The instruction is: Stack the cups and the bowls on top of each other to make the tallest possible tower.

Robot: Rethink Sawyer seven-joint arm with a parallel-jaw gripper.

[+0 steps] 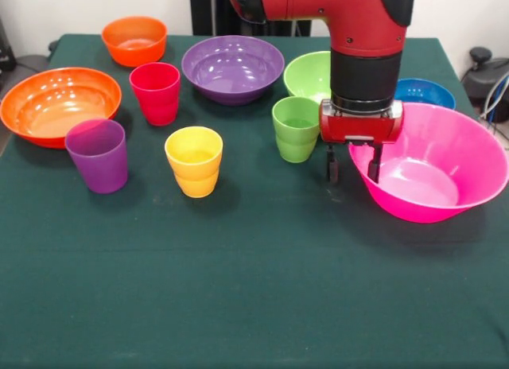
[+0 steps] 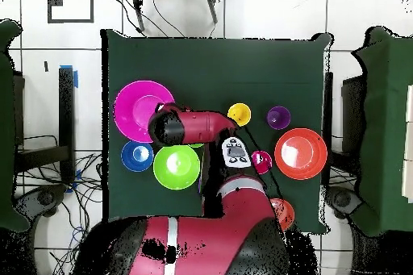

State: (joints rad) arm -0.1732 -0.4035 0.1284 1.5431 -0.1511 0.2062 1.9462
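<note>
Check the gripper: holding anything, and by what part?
Nothing held. The gripper is open, its fingers straddling the left rim of the pink bowl, one inside and one outside, not closed on it.

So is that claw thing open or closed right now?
Open: the tool has its two dark fingers apart, straddling the pink bowl's left rim without holding anything.

The cups, such as the yellow cup [image 1: 194,161] and purple cup [image 1: 97,154], look like smooth, glossy plastic. The bowls, such as the pink bowl [image 1: 445,166] and large orange bowl [image 1: 57,103], share that shiny plastic finish and catch bright highlights. The table [image 1: 238,297] wears a matt, dark green cloth, and the arm [image 1: 362,27] has a smooth red and black shell.
</note>
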